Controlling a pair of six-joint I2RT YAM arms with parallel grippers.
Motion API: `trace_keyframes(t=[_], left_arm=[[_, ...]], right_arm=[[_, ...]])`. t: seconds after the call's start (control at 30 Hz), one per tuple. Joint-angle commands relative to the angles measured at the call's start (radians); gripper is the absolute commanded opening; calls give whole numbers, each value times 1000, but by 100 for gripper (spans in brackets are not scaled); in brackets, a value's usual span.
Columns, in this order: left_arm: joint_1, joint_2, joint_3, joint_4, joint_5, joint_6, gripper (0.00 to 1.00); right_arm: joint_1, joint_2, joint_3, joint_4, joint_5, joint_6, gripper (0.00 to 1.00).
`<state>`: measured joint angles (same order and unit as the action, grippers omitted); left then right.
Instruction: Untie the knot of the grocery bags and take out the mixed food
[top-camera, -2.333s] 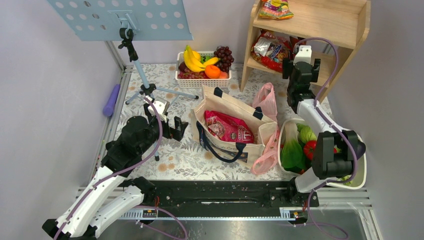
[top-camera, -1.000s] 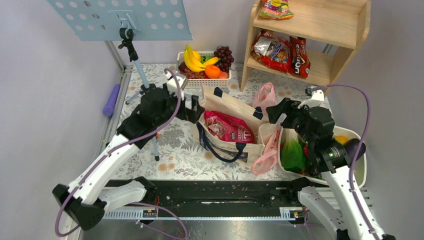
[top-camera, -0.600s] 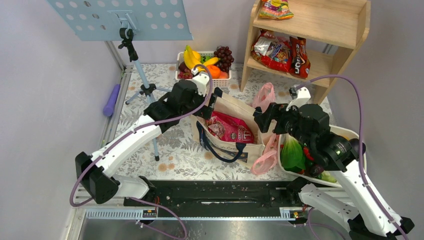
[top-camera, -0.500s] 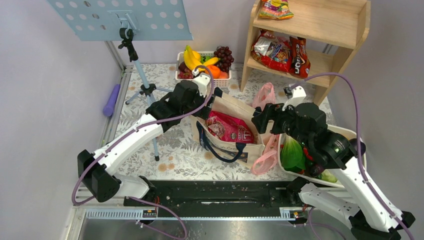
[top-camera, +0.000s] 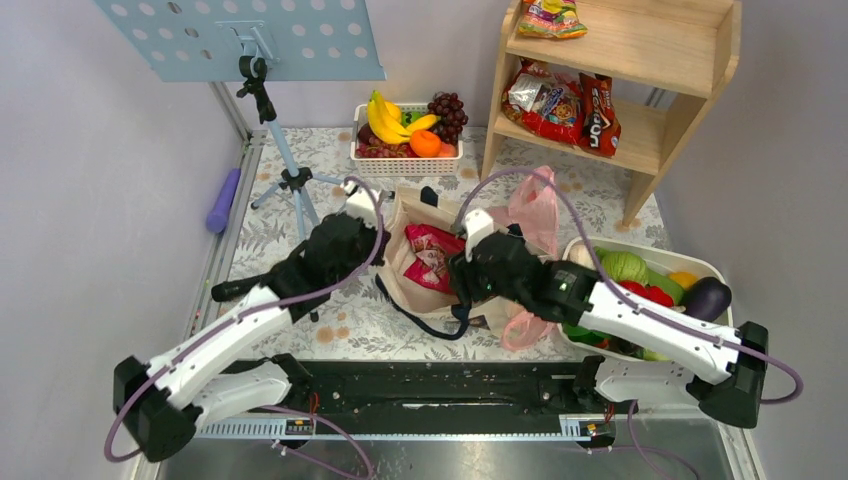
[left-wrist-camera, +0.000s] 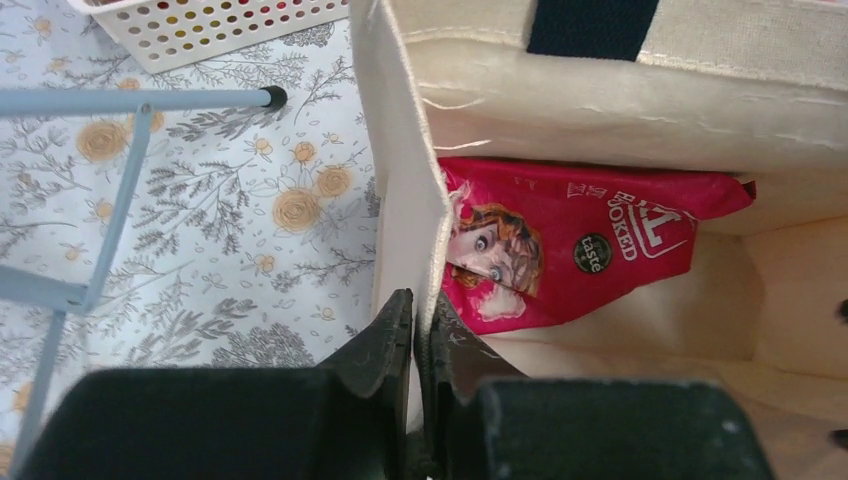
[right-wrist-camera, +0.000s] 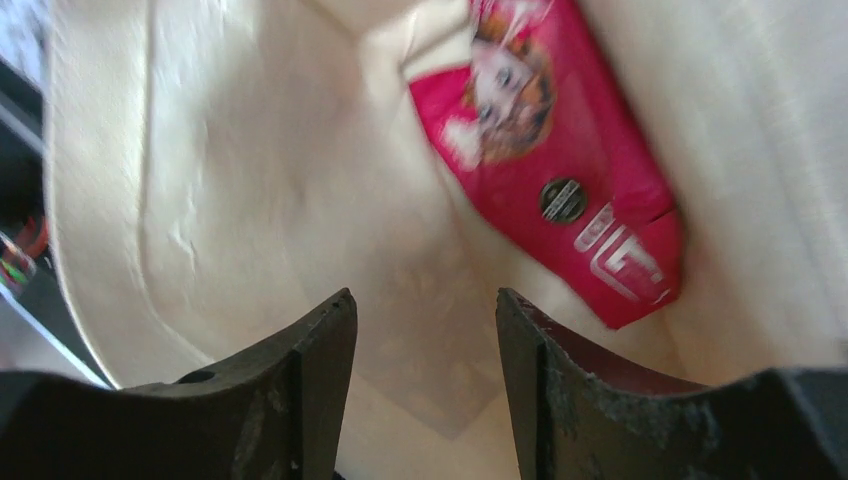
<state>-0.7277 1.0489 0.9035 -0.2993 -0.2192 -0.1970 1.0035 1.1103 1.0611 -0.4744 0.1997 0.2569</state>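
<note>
A beige canvas tote (top-camera: 410, 215) stands open mid-table with a magenta snack packet (top-camera: 430, 255) lying inside. My left gripper (top-camera: 388, 232) is shut on the tote's left wall (left-wrist-camera: 400, 150), one finger outside and one inside (left-wrist-camera: 420, 305). My right gripper (top-camera: 458, 285) reaches down into the tote, open (right-wrist-camera: 425, 300) and empty, with the packet (right-wrist-camera: 560, 180) just beyond its fingertips. One pink grocery bag (top-camera: 535, 200) rises behind the right arm and another (top-camera: 522, 325) hangs at the tote's near right corner. I cannot make out the knot.
A white basket (top-camera: 405, 160) of bananas, grapes and an orange stands behind the tote. A wooden shelf (top-camera: 640, 110) holds snack packets at back right. A white tub (top-camera: 722, 335) of vegetables sits right. A music stand's legs (top-camera: 295, 180) spread at left.
The left gripper came to the tote's left wall and shut on it. The right arm swung left and down into the tote, its jaws narrowing but still apart.
</note>
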Motion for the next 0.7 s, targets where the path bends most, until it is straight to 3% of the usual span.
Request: trace_keyframes(t=[0.0, 0.13, 0.3, 0.53, 0.67], left_arm=[[-35, -180, -206, 174, -40, -125, 0], [-88, -354, -399, 285, -44, -151, 0], [-136, -519, -569, 334, -50, -170, 0], [-153, -590, -594, 319, -20, -169, 0], [-157, -579, -586, 321, -8, -176, 0]], right_arm=[[163, -10, -121, 56, 185, 67, 60], [331, -43, -304, 101, 325, 261, 64], [512, -76, -424, 84, 510, 473, 82], [527, -105, -330, 85, 736, 373, 99], [521, -76, -264, 165, 927, 292, 99]])
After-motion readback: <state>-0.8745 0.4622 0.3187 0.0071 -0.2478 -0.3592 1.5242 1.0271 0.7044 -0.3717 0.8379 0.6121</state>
